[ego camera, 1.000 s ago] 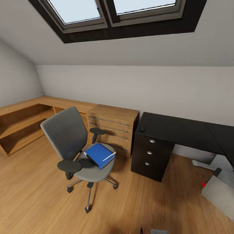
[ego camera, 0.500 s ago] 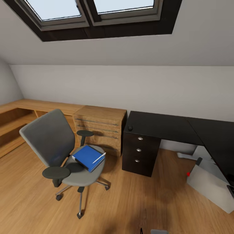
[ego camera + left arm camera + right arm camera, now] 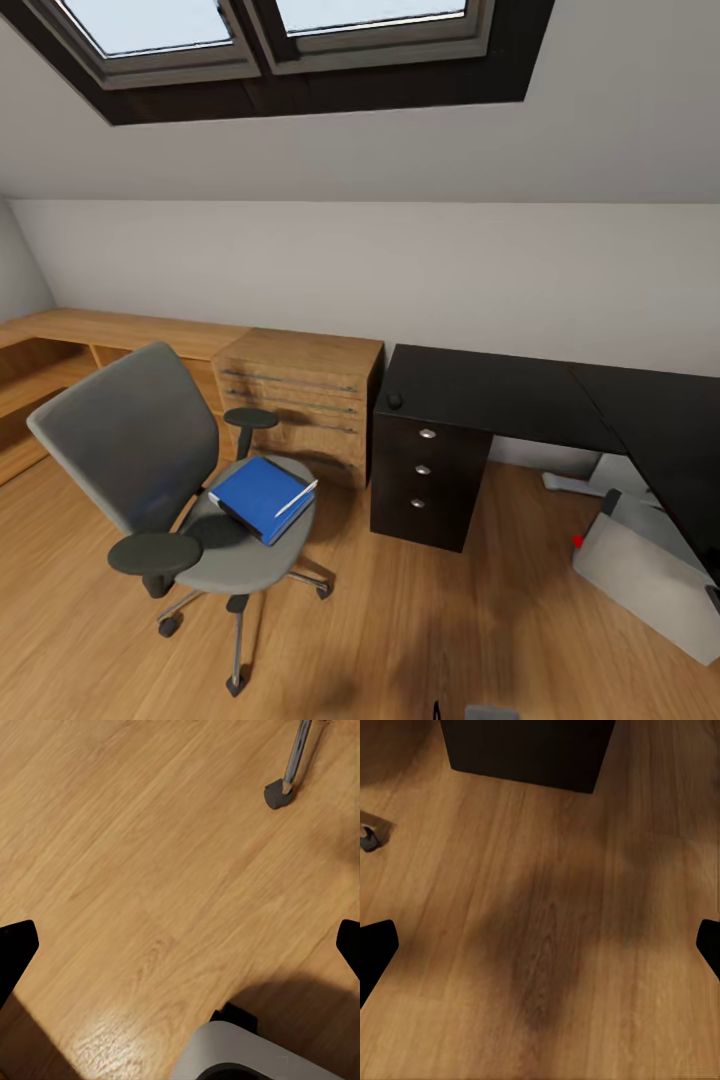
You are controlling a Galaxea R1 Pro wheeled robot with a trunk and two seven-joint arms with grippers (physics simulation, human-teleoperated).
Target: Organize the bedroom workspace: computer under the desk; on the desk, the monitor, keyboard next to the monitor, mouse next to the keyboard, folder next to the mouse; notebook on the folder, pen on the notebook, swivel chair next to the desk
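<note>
One folder, one pen

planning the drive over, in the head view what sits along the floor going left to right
swivel chair with the folder on its seat → light-wood drawer chest → black drawer unit of the desk → computer

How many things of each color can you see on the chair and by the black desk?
Blue: 1, the folder
White: 1, the pen
Grey: 2, the swivel chair and the computer
Black: 1, the desk
Total: 5
</note>
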